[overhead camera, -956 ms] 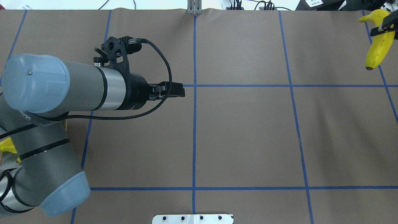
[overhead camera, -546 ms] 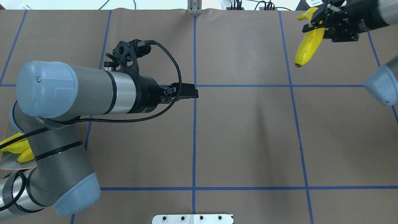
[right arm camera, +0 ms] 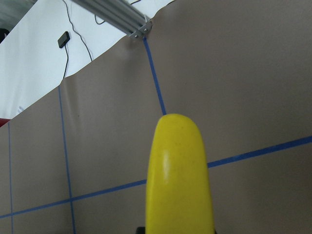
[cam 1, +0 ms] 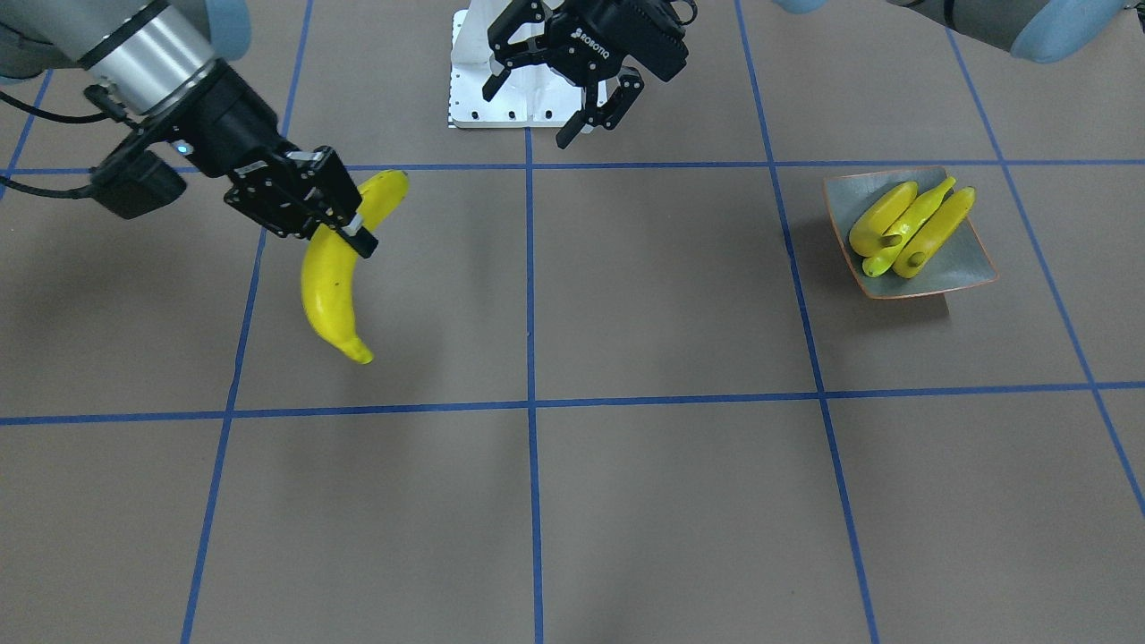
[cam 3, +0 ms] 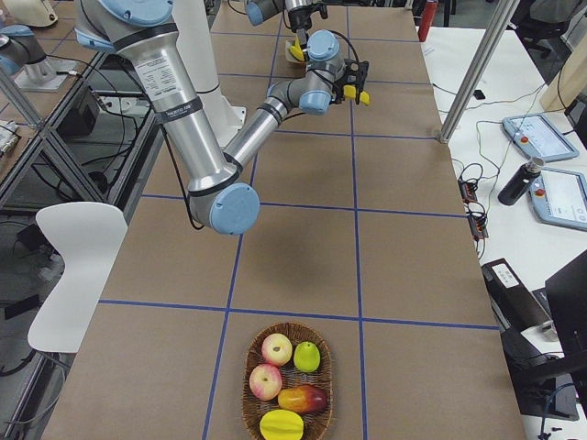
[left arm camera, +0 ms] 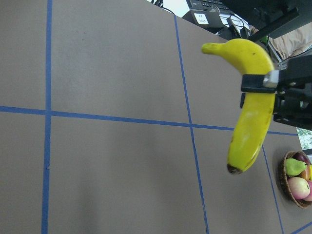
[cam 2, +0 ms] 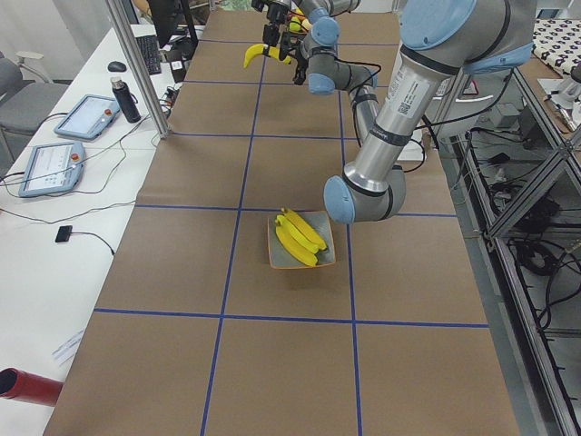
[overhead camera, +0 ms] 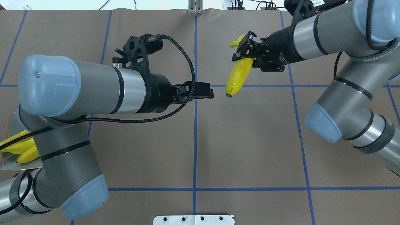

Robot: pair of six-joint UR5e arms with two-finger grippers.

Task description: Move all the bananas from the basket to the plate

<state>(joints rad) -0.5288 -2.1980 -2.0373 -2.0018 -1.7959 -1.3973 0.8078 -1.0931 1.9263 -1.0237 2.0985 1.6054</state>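
My right gripper is shut on a yellow banana and holds it in the air over the far middle of the table, brown tip hanging down. The same banana fills the right wrist view. My left gripper is open and holds nothing, its tips a short way from the banana's lower end. The grey-green plate with the orange rim carries three bananas and sits at the table's left side. The wicker basket at the right end holds apples, a pear and other fruit, with no banana showing.
Brown paper with a blue tape grid covers the table. A white mounting plate sits at the near edge. Tablets, a bottle and cables lie on the side bench beyond the far edge.
My right arm has carried the banana from the far right edge leftward to the table's middle. My left arm has reached a little farther right, toward it.
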